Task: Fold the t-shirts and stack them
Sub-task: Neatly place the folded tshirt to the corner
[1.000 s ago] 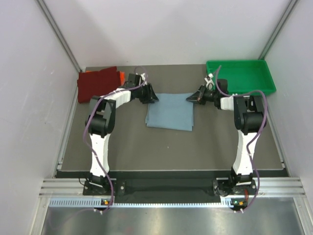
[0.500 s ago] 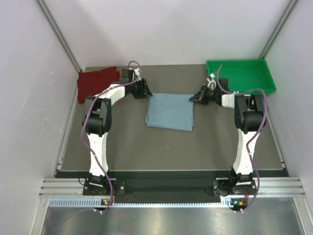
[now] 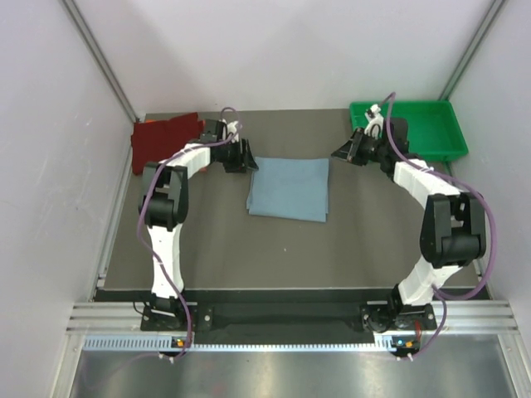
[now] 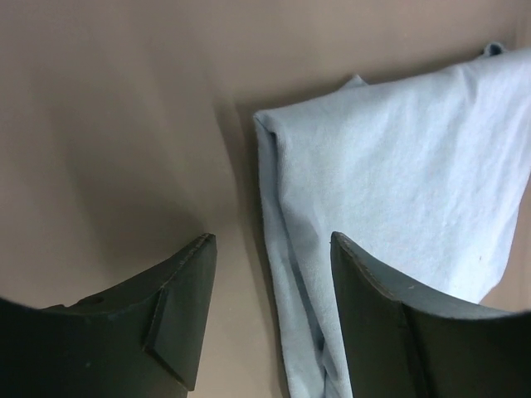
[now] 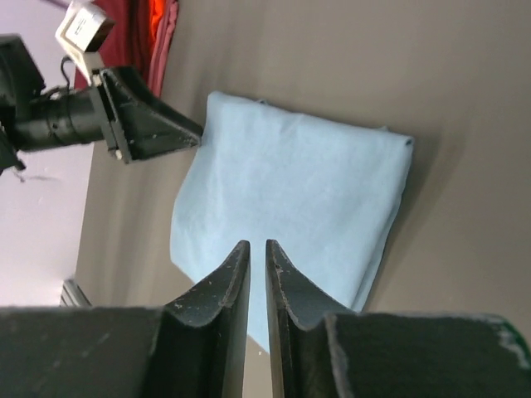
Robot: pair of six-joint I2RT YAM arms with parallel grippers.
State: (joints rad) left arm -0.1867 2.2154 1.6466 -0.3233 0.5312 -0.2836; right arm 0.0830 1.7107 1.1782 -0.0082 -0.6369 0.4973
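Surface: a dark grey-brown matte table top (image 3: pixel 274 249), closed in by pale wall panels on 3 sides.
Grey-blue shirt: the dusty grey-blue cloth t-shirt (image 3: pixel 289 189) lies flat at the middle of the table, folded into a rough rectangle. Its far edge runs between the 2 grippers. The left wrist view shows layered folds along its left side.
Red shirt: the dark red folded cloth t-shirt (image 3: pixel 162 139) sits in the far left corner of the table, well apart from the grey-blue one.
Orange shirt: a strip of orange cloth (image 5: pixel 155 15) shows in the top and right wrist views, pressed against the dark red cloth. Which lies on top cannot be told.
Tray: the green plastic tray (image 3: pixel 431 133) stands in the far right corner, with the right arm's wrist over its near left rim.
Left gripper: the left gripper (image 3: pixel 248 157) is at the far left corner of the grey-blue shirt. Its 2 black fingers (image 4: pixel 178 307) stand wide apart with nothing clamped between them. Bare table and the shirt's folded edge lie below the gap. Whether a finger touches the cloth cannot be told.
Right gripper: the right gripper (image 3: pixel 336 152) is just beside the shirt's far right corner, pointing toward it. Its fingers (image 5: pixel 224 298) are drawn together to a thin slit and hold nothing.
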